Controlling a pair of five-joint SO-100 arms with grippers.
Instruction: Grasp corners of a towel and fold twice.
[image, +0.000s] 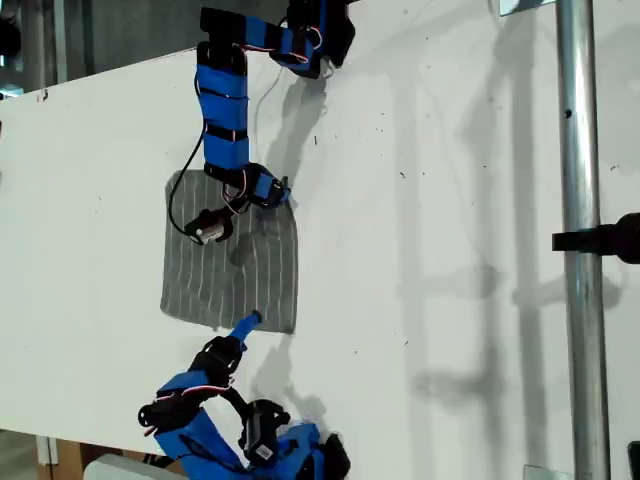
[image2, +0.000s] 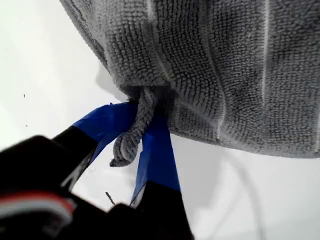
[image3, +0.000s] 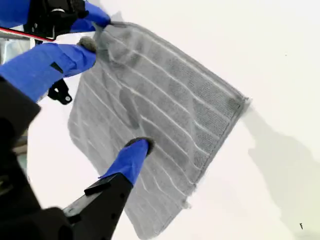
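Towel (image: 232, 268): soft grey cloth, looped terry-like pile, matt, with thin pale woven stripes; one corner (image2: 131, 142) is bunched into a rough, twisted tuft. Table (image: 420, 250): smooth white surface, faint sheen, a few small dark specks. Gripper fingers (image2: 159, 157): wrapped in blue tape, matt, over black plastic bodies. Pole (image: 580, 240): bare metal, polished and reflective.

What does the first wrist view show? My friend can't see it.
My first hand pinches a bunched corner of the grey striped towel between blue fingers. A white table shows beneath.
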